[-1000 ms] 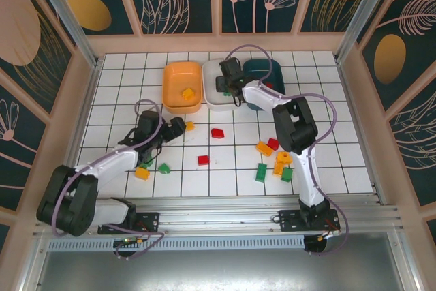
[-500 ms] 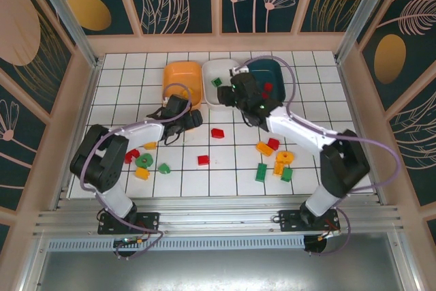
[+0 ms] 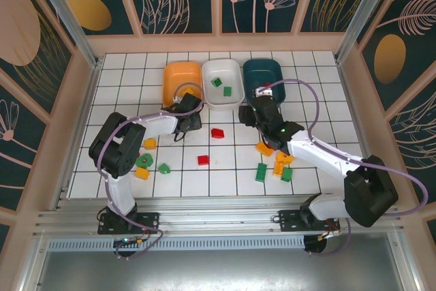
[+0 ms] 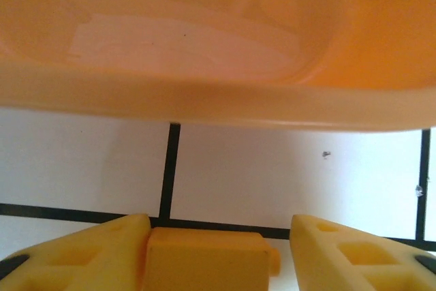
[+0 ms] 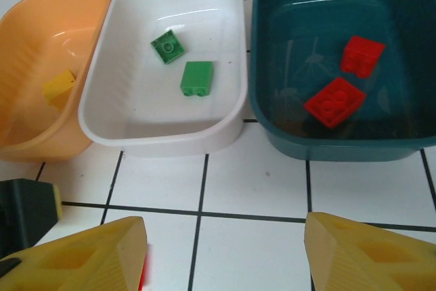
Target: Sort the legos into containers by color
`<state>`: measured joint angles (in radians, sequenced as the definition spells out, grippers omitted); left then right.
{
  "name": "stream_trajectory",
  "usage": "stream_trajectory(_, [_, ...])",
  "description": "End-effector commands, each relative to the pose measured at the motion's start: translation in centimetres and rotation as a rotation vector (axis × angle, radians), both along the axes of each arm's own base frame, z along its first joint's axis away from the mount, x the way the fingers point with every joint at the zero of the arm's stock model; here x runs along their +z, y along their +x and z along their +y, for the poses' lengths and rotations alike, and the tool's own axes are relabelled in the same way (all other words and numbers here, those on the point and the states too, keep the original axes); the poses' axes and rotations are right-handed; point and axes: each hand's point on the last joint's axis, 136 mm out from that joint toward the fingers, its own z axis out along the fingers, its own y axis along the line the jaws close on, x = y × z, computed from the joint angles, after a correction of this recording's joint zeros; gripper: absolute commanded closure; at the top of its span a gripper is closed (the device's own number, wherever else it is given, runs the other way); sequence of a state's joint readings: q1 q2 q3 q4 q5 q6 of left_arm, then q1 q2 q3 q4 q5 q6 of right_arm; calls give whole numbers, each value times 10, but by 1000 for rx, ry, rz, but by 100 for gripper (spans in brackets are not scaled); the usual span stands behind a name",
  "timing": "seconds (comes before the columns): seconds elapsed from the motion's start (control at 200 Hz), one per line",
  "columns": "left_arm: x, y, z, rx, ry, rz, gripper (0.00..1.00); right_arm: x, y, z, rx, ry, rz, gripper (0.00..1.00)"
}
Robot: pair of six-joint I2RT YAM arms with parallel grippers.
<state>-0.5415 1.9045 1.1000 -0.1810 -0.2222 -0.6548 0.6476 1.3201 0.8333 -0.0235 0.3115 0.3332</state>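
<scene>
Starting at the far left of the white tiled table with black grid lines [image 3: 109, 100], a few loose legos are lying by the left arm: a yellow-orange loose brick [image 3: 150, 144], a green loose brick [image 3: 164, 167] and a second yellow-orange piece [image 3: 142, 173]. The left gripper [image 4: 218, 226] is sitting low, just in front of the near rim of the shallow orange rounded plastic tub [image 4: 204, 93]. Its yellow fingers [image 4: 75, 257] are bracketing a small yellow-orange plastic brick [image 4: 204, 264]; one finger is touching it and a thin gap is showing at the other, so I cannot tell if the grip is clamped. The orange tub is holding one yellow brick [image 5: 59, 85]. Beside it, the shallow white rounded plastic tub [image 5: 163, 142] is holding two green bricks [image 5: 197, 77]. Two red loose bricks [image 3: 217, 133] are lying on the tiles in front of it. Next along, the dark teal rounded plastic tub [image 5: 327, 146] is holding two red bricks [image 5: 334, 102]. The right gripper [image 5: 225, 236] is sitting over the tiles just in front of the white and teal tubs, with its jaws spread wide, released, and only bare tile between them. Further right, a cluster of yellow-orange and green bricks [image 3: 281, 161] is lying near the right arm.
</scene>
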Motion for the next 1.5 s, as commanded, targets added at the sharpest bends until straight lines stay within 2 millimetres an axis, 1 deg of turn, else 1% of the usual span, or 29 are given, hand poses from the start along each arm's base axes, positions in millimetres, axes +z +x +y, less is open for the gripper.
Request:
stream_trajectory(0.0, [-11, -7, 3, -13, 37, 34, 53, 14, 1, -14, -57, 36, -54, 37])
stream_trajectory(0.13, [-7, -13, 9, -11, 48, 24, 60, 10, -1, -24, -76, 36, -52, 37])
stream_trajectory(0.325, [5, -21, 6, -37, 27, 14, 64, 10, -4, -29, -81, 54, -53, 37])
stream_trajectory(0.405, [7, -21, 5, -44, 25, 14, 71, 12, -4, -30, -82, 60, -59, 38])
stream_trajectory(0.556, [13, -20, 3, -53, 21, 4, 72, 12, -4, -32, -88, 58, -59, 38])
stream_trajectory(0.696, [34, -15, -4, -71, -10, -26, 72, 10, -4, -32, -87, 59, -55, 38])
stream_trajectory(0.881, [75, -3, -23, -127, -85, -85, 73, 11, -3, -31, -83, 69, -58, 38])
stream_trajectory(0.951, [92, 5, -28, -138, -89, -115, 73, 12, -3, -32, -85, 66, -58, 38])
stream_trajectory(1.051, [118, 24, -33, -145, -76, -171, 71, 11, -3, -30, -79, 69, -56, 38])
stream_trajectory(1.106, [127, 37, -33, -144, -71, -190, 71, 11, -3, -31, -77, 68, -55, 38])
stream_trajectory(1.151, [130, 49, -31, -133, -63, -197, 71, 12, -3, -32, -79, 63, -56, 38])
stream_trajectory(1.251, [129, 79, -18, -97, -59, -194, 72, 12, -3, -32, -75, 63, -52, 38])
stream_trajectory(1.371, [123, 111, -3, -57, -62, -186, 71, 10, -4, -23, -40, 86, -33, 38])
stream_trajectory(1.496, [112, 134, 0, -51, -20, -164, 69, 6, -5, -10, 10, 100, -5, 38])
